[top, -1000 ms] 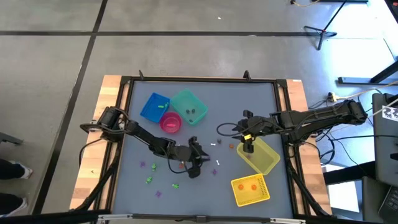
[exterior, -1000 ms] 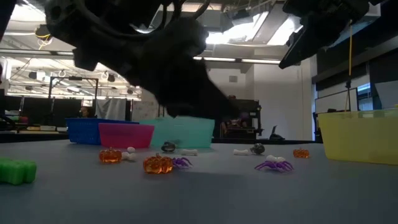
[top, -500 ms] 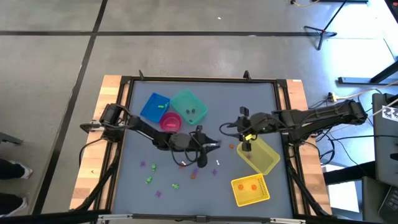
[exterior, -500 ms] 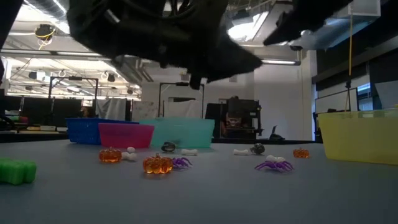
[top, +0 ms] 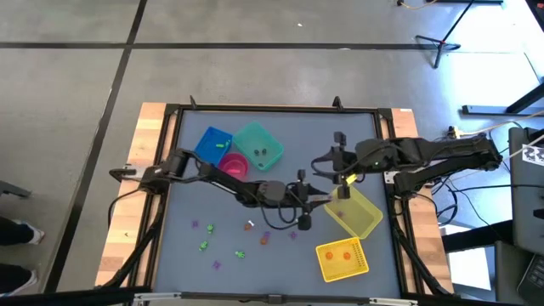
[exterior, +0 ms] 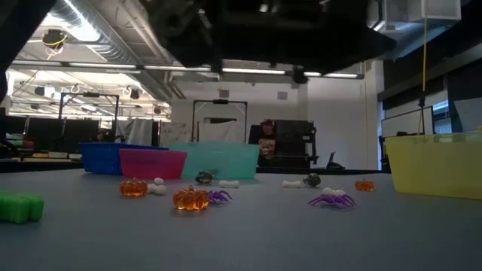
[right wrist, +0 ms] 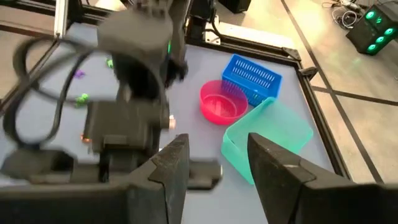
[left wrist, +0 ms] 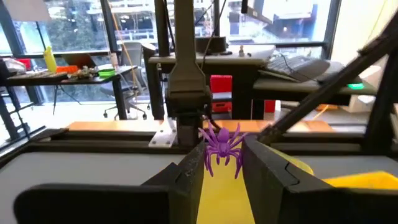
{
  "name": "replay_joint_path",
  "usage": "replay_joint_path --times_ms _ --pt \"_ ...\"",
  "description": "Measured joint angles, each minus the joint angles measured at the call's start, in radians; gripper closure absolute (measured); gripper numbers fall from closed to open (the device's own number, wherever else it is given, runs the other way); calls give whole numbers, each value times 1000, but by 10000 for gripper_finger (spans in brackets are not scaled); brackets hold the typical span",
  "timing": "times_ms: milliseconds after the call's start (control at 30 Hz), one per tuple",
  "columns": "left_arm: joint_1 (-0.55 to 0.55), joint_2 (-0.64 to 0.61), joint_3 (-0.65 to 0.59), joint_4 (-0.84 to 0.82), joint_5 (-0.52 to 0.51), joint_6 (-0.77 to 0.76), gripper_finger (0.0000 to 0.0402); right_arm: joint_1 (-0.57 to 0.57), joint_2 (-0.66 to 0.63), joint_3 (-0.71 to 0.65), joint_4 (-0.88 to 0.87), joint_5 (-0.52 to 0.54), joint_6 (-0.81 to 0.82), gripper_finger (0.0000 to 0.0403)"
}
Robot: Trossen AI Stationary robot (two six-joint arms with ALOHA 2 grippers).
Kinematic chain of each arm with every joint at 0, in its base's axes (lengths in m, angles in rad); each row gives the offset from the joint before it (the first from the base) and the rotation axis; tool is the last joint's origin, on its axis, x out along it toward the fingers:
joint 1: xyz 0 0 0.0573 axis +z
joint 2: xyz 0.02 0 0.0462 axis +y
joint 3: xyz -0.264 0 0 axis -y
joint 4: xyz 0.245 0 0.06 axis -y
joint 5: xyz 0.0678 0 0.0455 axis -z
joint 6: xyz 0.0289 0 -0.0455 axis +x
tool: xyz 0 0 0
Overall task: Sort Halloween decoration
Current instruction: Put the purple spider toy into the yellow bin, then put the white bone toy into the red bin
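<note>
left gripper (left wrist: 222, 167): jaws closed on a purple spider (left wrist: 222, 144), pinched between the two fingertips, legs sticking out above and to the sides; held in the air over the tabletop (top: 280, 174) middle, just beside the tilted yellow bin (top: 361, 214)
right gripper (right wrist: 211, 163): jaws open, a clear gap between the fingers, nothing in them; above the tabletop near that yellow bin, close to the left gripper
held spider: small, bright purple plastic, thin curled legs, body upright between the fingers
loose trinkets: on the tabletop front half; in the low view an orange pumpkin (exterior: 133, 188), a second pumpkin (exterior: 190, 199), a purple spider on the tabletop (exterior: 331, 199), white bones (exterior: 229, 184), a green piece (exterior: 21, 207) at the left edge; some right up against each other
sorted: orange pieces lie in the flat yellow bin (top: 342, 260); dark pieces in the teal bin (top: 258, 146); a green piece in the blue bin (top: 211, 145)
pink bin (top: 233, 167): between blue and teal, contents cannot tell
</note>
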Motion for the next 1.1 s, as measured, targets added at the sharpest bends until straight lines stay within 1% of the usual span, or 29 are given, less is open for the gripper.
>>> replay_joint_path --times_ms 167,367,433,567,733,833,1100 --pt "16 116 135 5 29 0 315 0 0 48 -35 0 0 242" --pt "24 215 232 -1 35 -4 314 0 1 48 -66 0 0 242" --pt "26 229 246 -9 36 -8 314 0 2 48 -83 0 0 242" --pt "28 229 253 -83 42 -52 314 0 2 48 -98 -1 0 242" --pt "29 229 253 -97 42 -80 311 0 2 48 -99 -1 1 242" --pt "33 229 253 -105 41 -133 294 0 2 48 -99 -1 1 242" --pt "34 229 253 -102 41 -138 227 0 2 48 -98 -1 1 242"
